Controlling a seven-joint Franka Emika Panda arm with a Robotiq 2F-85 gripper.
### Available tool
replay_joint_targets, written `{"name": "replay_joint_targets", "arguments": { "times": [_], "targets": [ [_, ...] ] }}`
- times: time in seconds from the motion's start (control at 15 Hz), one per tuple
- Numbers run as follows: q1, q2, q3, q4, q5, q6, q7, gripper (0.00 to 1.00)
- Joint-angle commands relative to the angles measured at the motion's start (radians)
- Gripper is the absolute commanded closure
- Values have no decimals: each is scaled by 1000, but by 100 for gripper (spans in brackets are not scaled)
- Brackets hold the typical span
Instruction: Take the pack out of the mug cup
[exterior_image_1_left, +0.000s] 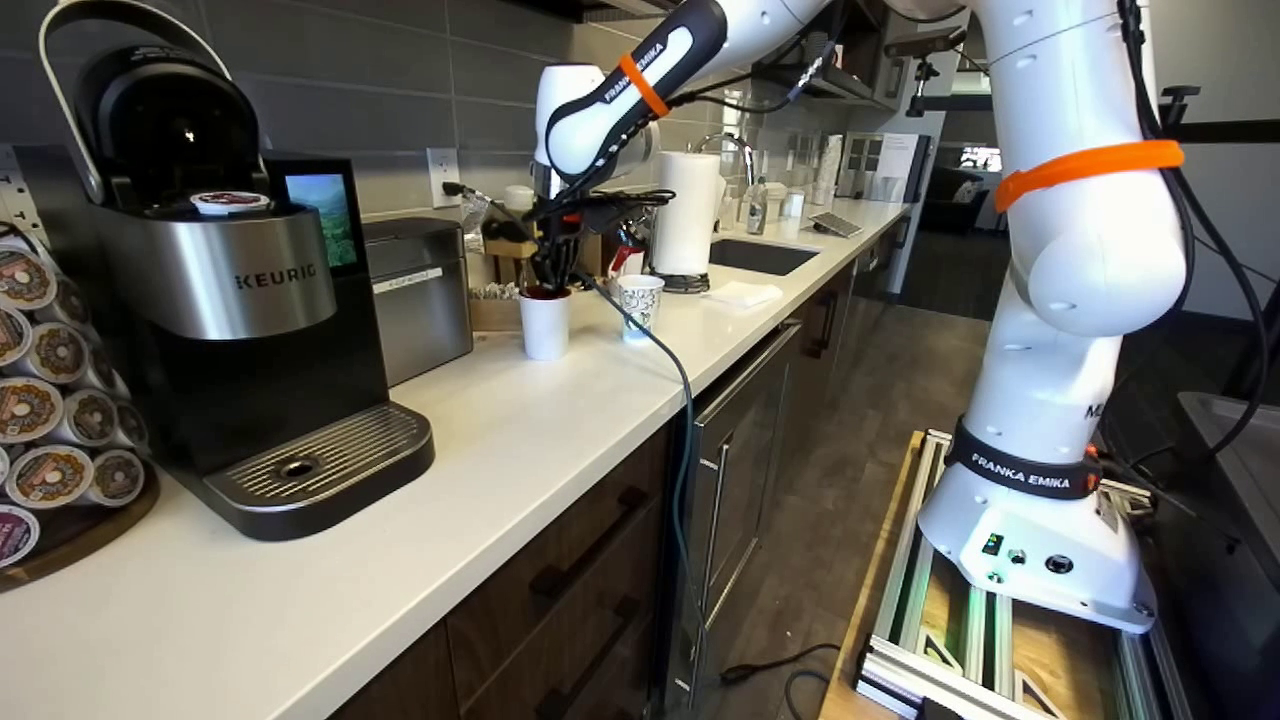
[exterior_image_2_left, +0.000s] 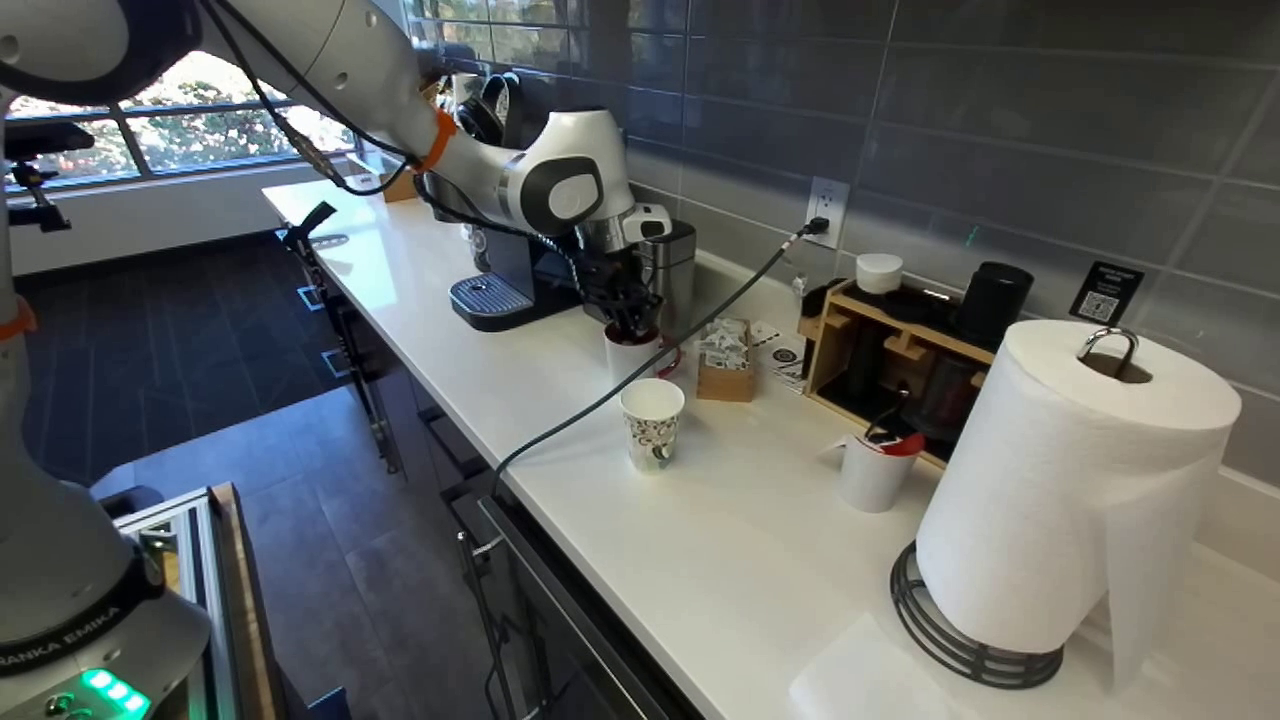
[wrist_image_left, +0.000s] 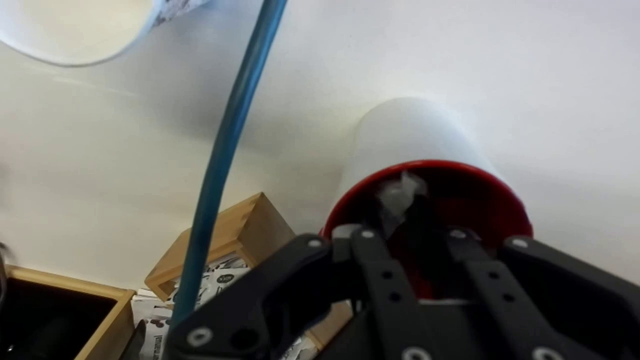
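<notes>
You've got the gripper (wrist_image_left: 404, 215) pointing down into the mug cup (exterior_image_1_left: 545, 330), tips inside it, which fits: the pack (wrist_image_left: 400, 195) lies within the walls, so coming from above is the sensible way in. Wrist view has the pack as a pale, blurry scrap right by the tips; whether you're pinching it or merely around it, I can't make out, too dark and smeared. Mug's upright on the counter (exterior_image_1_left: 520, 425), nothing visible bracing it, so a straight lift is probably safest against tipping. Red handle (exterior_image_2_left: 677, 357) faces the box of packets (exterior_image_2_left: 726, 386), off to the side of your entry. Watch the cable (exterior_image_2_left: 560, 432): plugged in at the wall outlet (exterior_image_2_left: 828, 212), it slants across between mug and patterned paper cup (exterior_image_2_left: 653, 440) and off the front edge, presumably to reach something below. Snag risk if you swing that way. Paper cup is near as well, so I'd clear upward first. Looks like the grasping step; pack not out yet.
</notes>
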Motion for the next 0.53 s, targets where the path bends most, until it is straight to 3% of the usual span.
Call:
{"name": "replay_joint_targets", "arguments": {
  "times": [0.0,0.47],
  "targets": [
    [14,13,-10,5,-20,-29,30,100],
    [-9,-50,14,-57,43,-3,3,100]
  ]
}}
